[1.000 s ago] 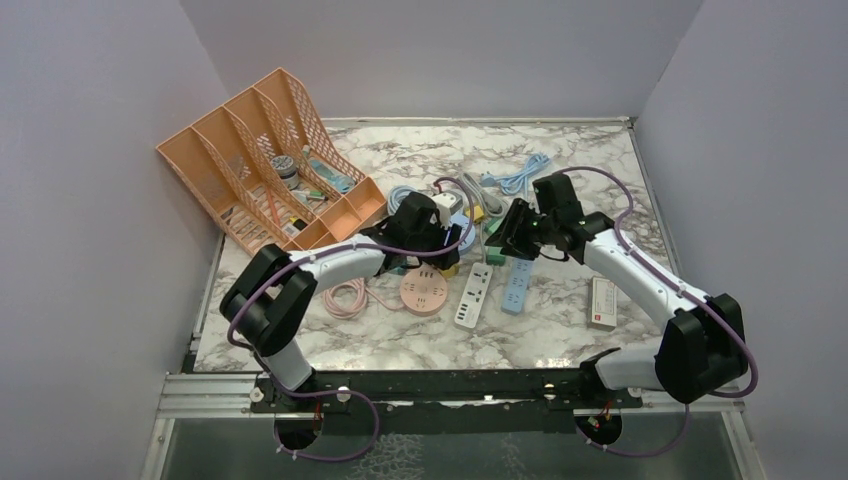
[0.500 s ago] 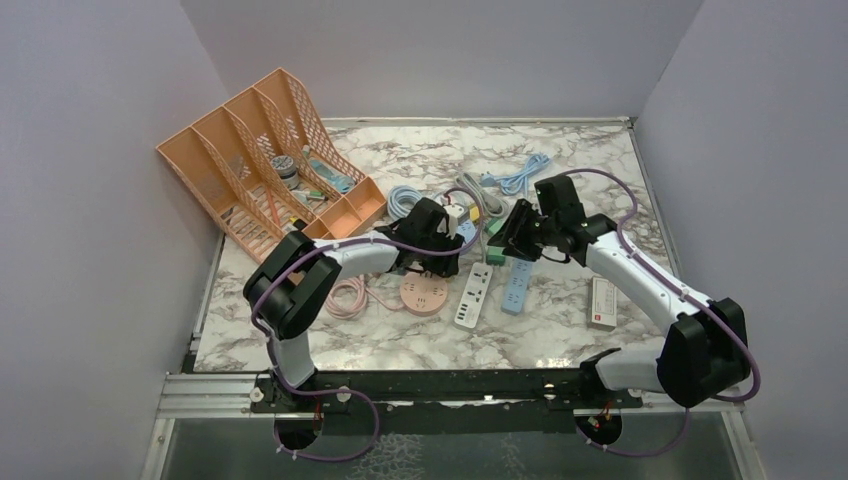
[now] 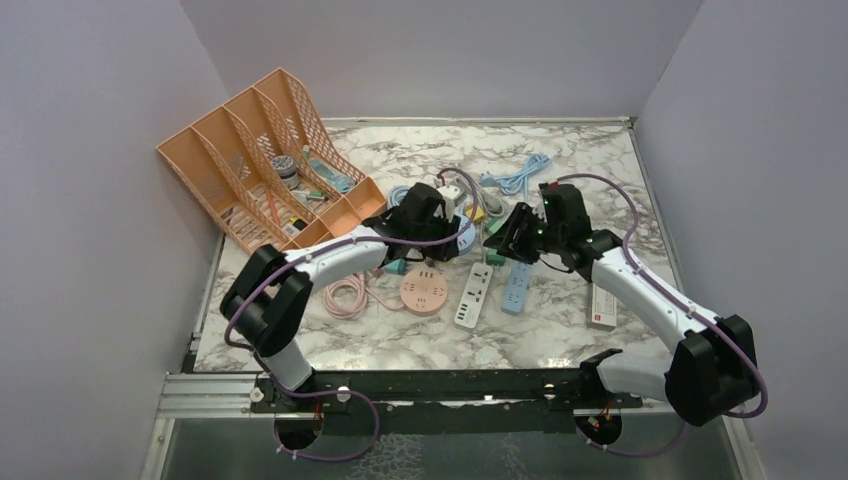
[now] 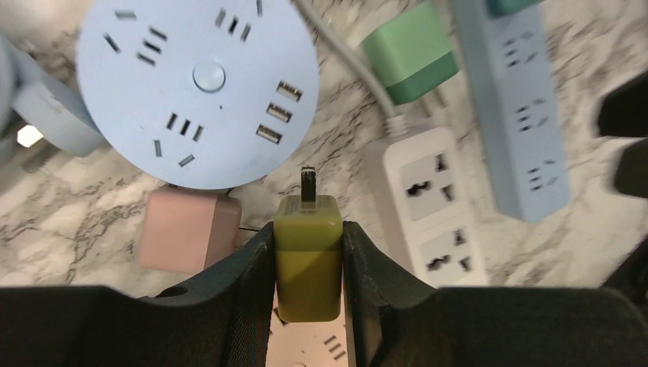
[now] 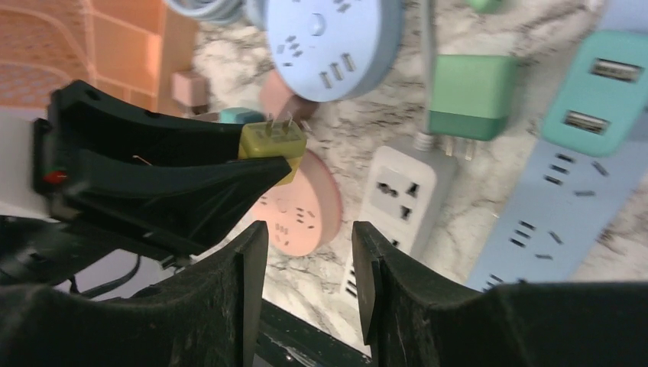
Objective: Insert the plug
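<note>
left gripper (image 4: 307, 229) is clamped on the yellow-green plug (image 4: 307, 260), prongs pointing 12 o'clock at the round blue strip (image 4: 195, 84). right gripper (image 5: 309, 279) is partly open and empty. if the prongs miss the slots, they'd probably just shove that loose strip away.

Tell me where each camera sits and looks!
Top external: above, behind the robot, looking down at the table; left arm and right arm show.
Left wrist: on its arm, looks down past the left gripper, shut on the yellow plug, at the round blue socket.
Right wrist: on its arm, looks past the open right gripper at that plug.
Both wrist views share plug and socket.
</note>
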Controlling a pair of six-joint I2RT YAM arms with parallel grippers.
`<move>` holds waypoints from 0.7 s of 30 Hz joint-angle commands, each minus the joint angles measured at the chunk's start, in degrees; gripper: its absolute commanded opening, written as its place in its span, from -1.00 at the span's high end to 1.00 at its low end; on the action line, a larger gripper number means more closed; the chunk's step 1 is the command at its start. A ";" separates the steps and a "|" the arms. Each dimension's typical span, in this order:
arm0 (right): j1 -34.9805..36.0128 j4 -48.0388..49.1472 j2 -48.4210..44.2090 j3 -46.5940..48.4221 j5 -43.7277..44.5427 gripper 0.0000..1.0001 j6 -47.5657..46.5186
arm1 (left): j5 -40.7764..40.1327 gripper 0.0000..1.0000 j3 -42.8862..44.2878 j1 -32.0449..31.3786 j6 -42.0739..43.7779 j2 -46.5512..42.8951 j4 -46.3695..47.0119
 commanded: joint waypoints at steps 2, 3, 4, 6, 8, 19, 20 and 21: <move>-0.10 20.26 -7.37 -4.67 -9.52 0.04 -0.48 | 0.10 0.55 2.08 1.80 -7.94 -11.29 4.96; -0.09 23.90 -8.74 -5.57 -10.86 -0.03 -0.07 | 1.90 0.55 1.96 2.67 -9.72 -12.67 6.39; -0.10 27.74 -10.23 -6.46 -12.14 -0.10 0.96 | 4.50 0.55 1.41 3.47 -11.62 -14.07 8.80; -0.14 35.18 -12.55 -8.03 -14.14 -0.19 3.03 | 7.36 0.54 -0.03 4.78 -15.93 -17.33 13.37; -0.16 41.21 -14.21 -9.36 -15.50 -0.28 5.33 | 9.01 0.54 -1.21 5.39 -21.49 -20.42 16.95; -0.09 61.39 -11.19 -5.43 -20.34 -0.38 14.17 | 8.04 0.54 0.19 8.71 -45.67 -26.26 27.01; -0.13 62.65 -10.25 -4.85 -20.71 -0.38 15.16 | 7.66 0.54 -0.04 8.71 -47.67 -26.43 27.97; -0.10 63.93 -9.20 -4.29 -21.02 -0.38 16.14 | 7.47 0.54 -0.31 8.66 -49.35 -26.53 28.89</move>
